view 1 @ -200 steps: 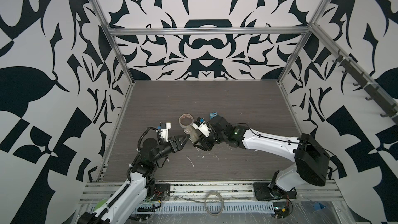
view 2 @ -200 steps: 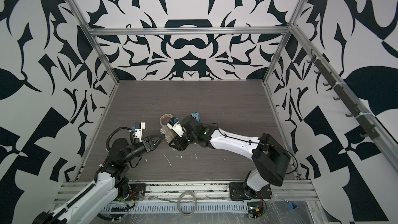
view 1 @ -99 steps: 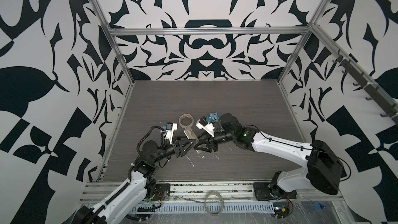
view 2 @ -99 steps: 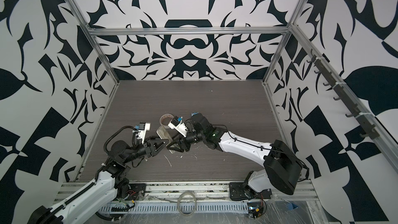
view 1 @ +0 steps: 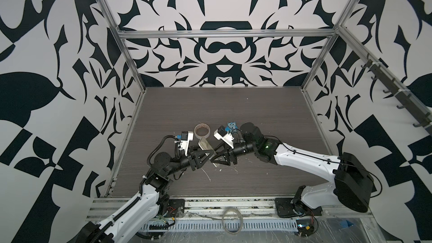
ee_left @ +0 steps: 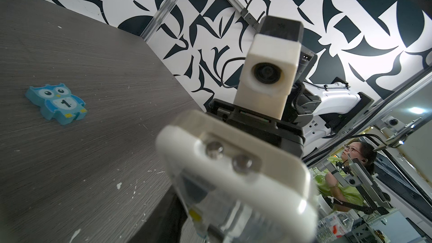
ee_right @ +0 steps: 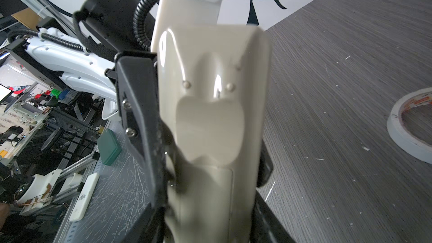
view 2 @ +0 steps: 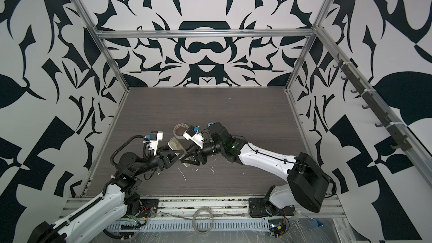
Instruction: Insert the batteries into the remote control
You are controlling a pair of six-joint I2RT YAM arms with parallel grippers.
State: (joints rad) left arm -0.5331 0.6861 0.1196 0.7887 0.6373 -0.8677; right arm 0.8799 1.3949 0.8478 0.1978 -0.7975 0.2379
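Left gripper (view 1: 207, 157) and right gripper (view 1: 216, 159) both clamp the remote control (view 1: 203, 143); next, I think, its back cover (ee_right: 205, 202) must open.

remote control (ee_right: 210, 125): white | owl figure (ee_left: 57, 104): blue | table (ee_left: 93, 61): grey woodgrain

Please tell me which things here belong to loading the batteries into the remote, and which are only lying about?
For the job:
- remote control
- batteries, not visible here

Only lying about:
- tape roll
- blue owl figure
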